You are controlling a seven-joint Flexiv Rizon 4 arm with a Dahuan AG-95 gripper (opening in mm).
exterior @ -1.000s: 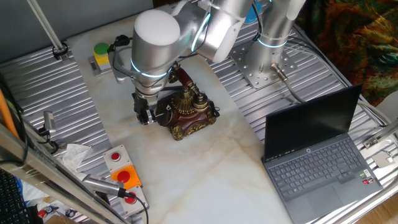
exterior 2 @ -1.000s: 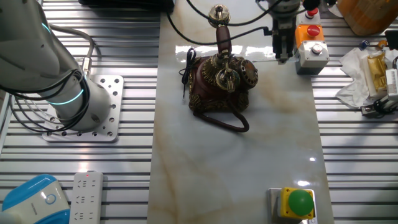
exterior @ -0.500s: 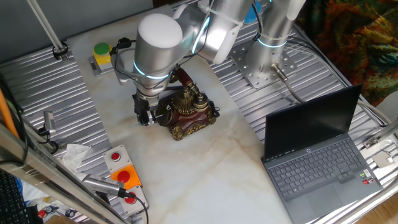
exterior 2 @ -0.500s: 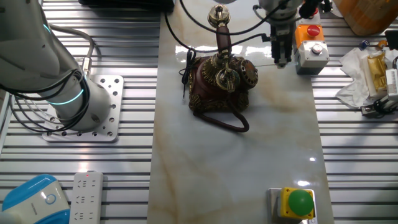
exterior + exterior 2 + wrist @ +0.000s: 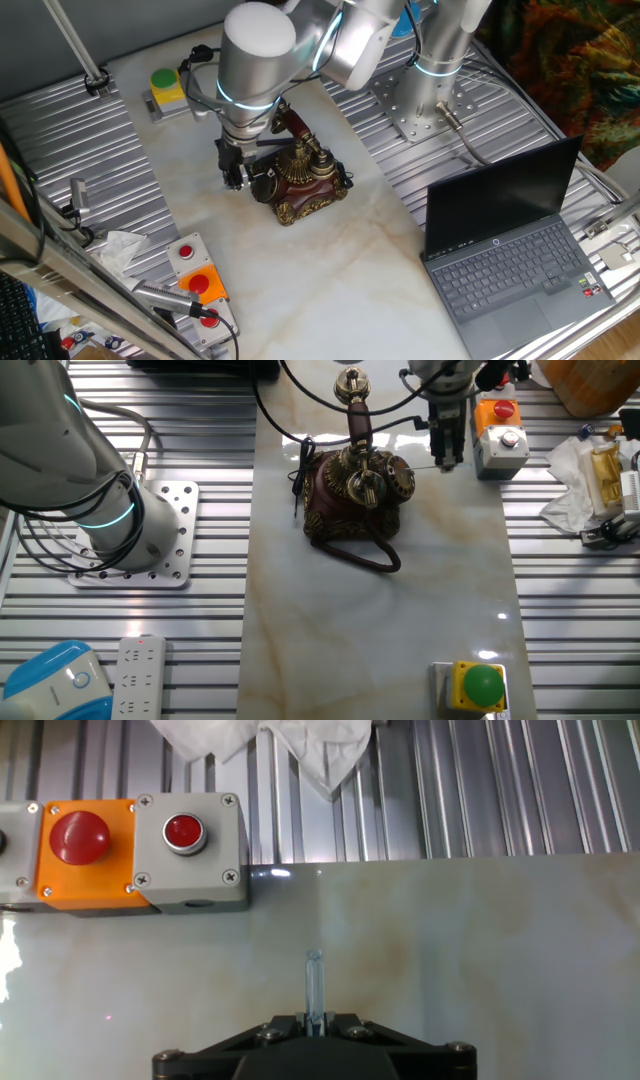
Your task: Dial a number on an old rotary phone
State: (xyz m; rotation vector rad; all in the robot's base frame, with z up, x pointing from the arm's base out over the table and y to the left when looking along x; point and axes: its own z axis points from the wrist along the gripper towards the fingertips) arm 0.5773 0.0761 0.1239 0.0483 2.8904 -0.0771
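Phone (image 5: 355,495) ornate, dark red, brass trim; gripper (image 5: 446,455) beside.

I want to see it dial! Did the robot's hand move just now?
Yes. In the other fixed view the gripper has slid along the grey button box, nearer the old rotary phone, not touching it.

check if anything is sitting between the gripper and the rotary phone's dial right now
Yes, a thin clear stick held in the gripper. The gripper hangs just beside the old rotary phone, on its dial side, with the stick reaching across the gap toward the dial. The button boxes lie on the far side of the gripper, away from the phone.
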